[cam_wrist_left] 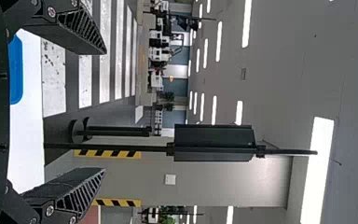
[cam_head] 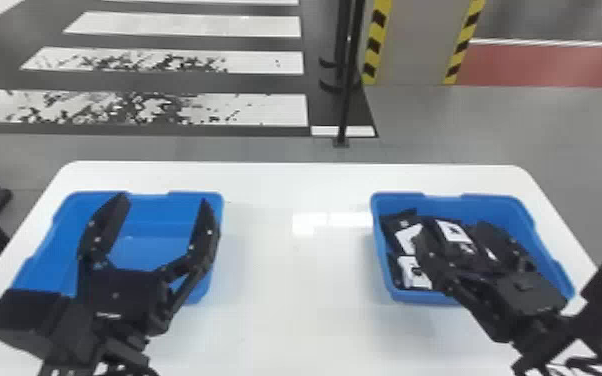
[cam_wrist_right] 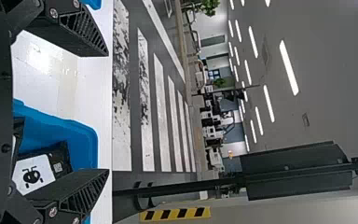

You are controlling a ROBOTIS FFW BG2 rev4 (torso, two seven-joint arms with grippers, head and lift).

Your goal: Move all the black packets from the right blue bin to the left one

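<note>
In the head view's right half, the black packets (cam_head: 410, 237) lie in the right blue bin (cam_head: 502, 204) beneath the released right tool (cam_head: 454, 227); the left tool (cam_head: 164, 199) hangs open over the left blue bin (cam_head: 150, 215).

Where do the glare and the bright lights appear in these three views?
Head view: a bright reflection on the white table, between the left bin and the right bin; left wrist view: ceiling lights shining white, one especially large; right wrist view: more ceiling lights, and pale glare on the table.
</note>
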